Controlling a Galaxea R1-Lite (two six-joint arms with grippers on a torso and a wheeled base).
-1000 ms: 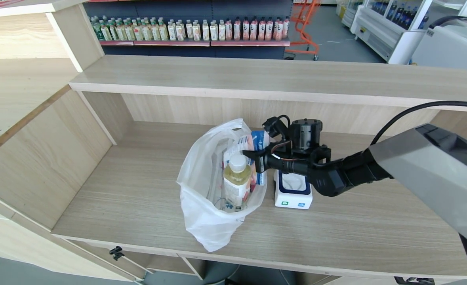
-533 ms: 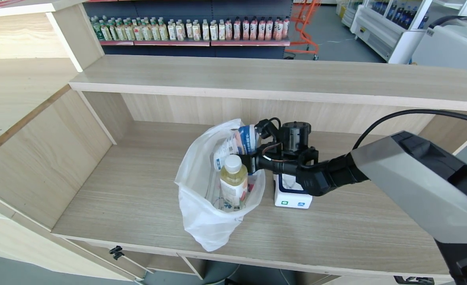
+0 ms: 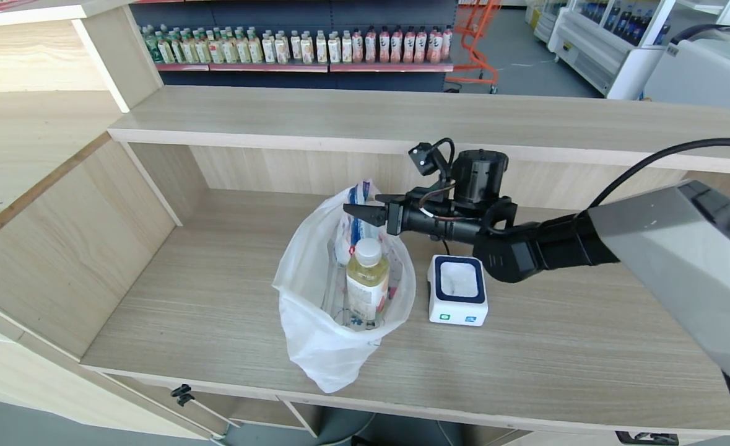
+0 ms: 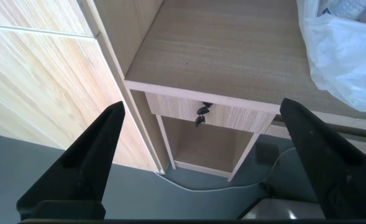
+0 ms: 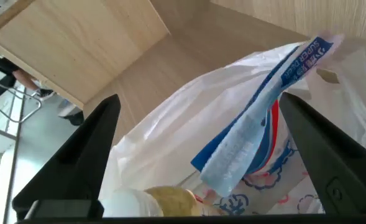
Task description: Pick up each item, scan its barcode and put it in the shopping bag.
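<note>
The right gripper point(image 3: 355, 215) hangs over the mouth of the white, thin plastic shopping bag point(image 3: 315, 334), its fingers spread wide with nothing between them. Directly beneath its fingertips a flat blue, white and red printed packet point(image 5: 257, 130) stands upright in the bag. Its top edge pokes above the rim close to the fingers, though whether they touch cannot be told. The packet's lower part is hidden behind the gripper and bottle.

Just below the gripper, nearer the robot, a clear plastic bottle of pale yellow drink with a white cap point(image 3: 368, 279) stands in the bag, its base blurred by the bag's wall. Under the gripper's wrist, beside the bag, sits a white square scanner box with a dark blue rim point(image 3: 457, 291) on the light wooden counter point(image 3: 525, 359).

The left gripper point(image 4: 202, 106) also has its fingers spread and empty, out past the counter's front edge, with a corner of the bag cut off by the frame.
</note>
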